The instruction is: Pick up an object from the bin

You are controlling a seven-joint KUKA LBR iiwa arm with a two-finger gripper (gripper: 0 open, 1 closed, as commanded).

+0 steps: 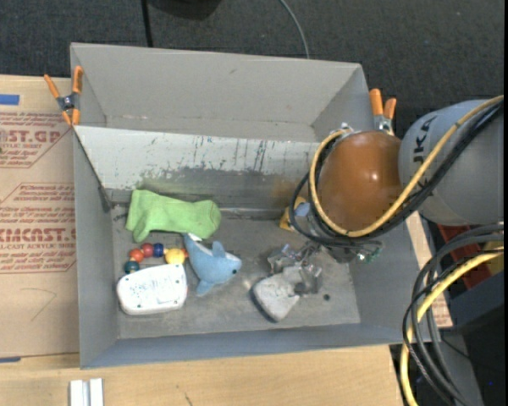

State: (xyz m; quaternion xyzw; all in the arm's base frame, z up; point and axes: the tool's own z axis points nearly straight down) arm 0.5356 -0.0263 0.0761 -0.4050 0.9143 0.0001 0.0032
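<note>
My gripper [298, 271] hangs low in the right half of the bin, under the arm's orange dome. Directly below it, touching or nearly touching its tip, lies a grey-white, stone-like lump [273, 299] on the bin floor. To the left of that lump lies a blue plush dolphin [212, 266], clear of the gripper.
A green cloth [173, 214] lies bunched at the back left. A white toy [152, 290] with coloured beads [155, 253] sits at the front left. The bin's sloped right wall is close behind the arm.
</note>
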